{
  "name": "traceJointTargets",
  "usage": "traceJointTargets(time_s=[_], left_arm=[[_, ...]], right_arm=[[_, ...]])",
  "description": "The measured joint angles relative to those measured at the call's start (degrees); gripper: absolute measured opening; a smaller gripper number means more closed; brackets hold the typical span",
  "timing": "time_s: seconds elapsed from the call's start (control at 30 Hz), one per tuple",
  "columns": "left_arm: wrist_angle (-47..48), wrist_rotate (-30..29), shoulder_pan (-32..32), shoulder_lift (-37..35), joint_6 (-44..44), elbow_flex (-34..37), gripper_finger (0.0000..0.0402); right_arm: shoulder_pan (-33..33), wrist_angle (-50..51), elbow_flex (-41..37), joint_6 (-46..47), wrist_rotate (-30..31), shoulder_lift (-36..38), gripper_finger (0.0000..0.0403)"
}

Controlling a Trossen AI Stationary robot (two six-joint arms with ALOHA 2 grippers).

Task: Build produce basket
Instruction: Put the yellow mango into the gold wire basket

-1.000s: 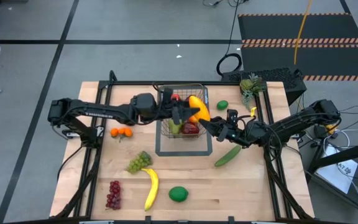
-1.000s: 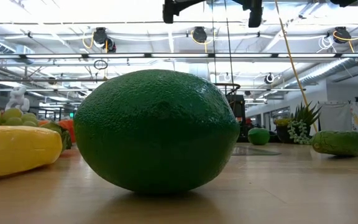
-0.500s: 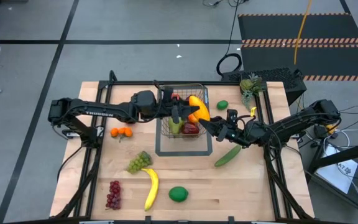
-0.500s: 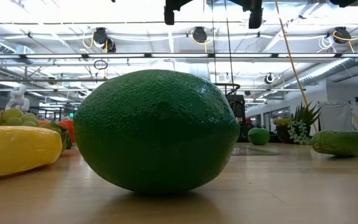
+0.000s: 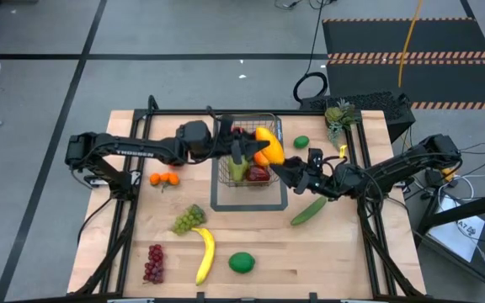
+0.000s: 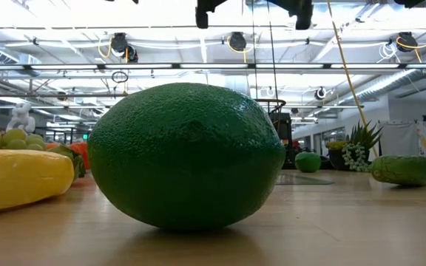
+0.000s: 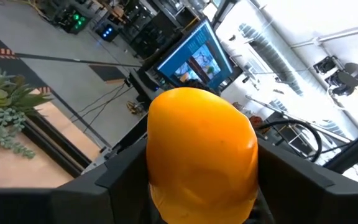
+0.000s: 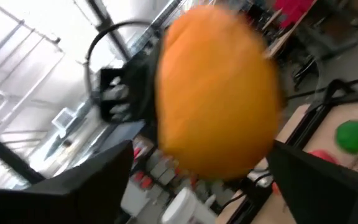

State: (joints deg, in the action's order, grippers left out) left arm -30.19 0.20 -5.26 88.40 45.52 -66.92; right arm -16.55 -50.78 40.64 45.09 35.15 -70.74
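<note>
handover: orange mango held over the basket, both grippers meeting on it
left gripper: over the basket, fingers clamped on the mango's sides, mango fills its wrist view
right gripper: just right of the basket, fingers spread wide either side of the mango, no longer pinching it
change: a second ago the left gripper was wide and the right one held the mango; now the left has closed on it and the right has just let go
meaning: mango looks passed to the left arm, probably next dropped into the basket
basket contents: red apple, green pear
left on worktop: cucumber right of basket; lime, banana, green grapes, red grapes below basket; oranges left of it
</note>
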Motion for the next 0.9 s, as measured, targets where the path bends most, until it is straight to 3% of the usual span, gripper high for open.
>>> traceJointTargets(time_s=[0.17, 0.43, 0.67, 0.9], left_arm=[[-0.33, -0.02, -1.36, -1.26, -0.02, 0.0, 0.0249], [0.54, 3.58, -5.28, -3.65, -0.61, -0.02, 0.0259], [3.58, 6.87, -9.74, -4.41, -0.37, 0.0, 0.0264], [3.38, 6.84, -11.57, -7.33, -1.37, -0.17, 0.0242]], right_arm=[[-1.41, 0.78, 0.01, 0.82, -3.49, 0.0, 0.0393], [-3.2, 0.89, 0.0, 4.81, -3.91, 0.02, 0.0393], [-3.42, 0.96, 0.0, 1.05, -4.32, 0.23, 0.0392], [-0.01, 9.04, 0.0, -4.77, -13.56, 5.85, 0.0392]])
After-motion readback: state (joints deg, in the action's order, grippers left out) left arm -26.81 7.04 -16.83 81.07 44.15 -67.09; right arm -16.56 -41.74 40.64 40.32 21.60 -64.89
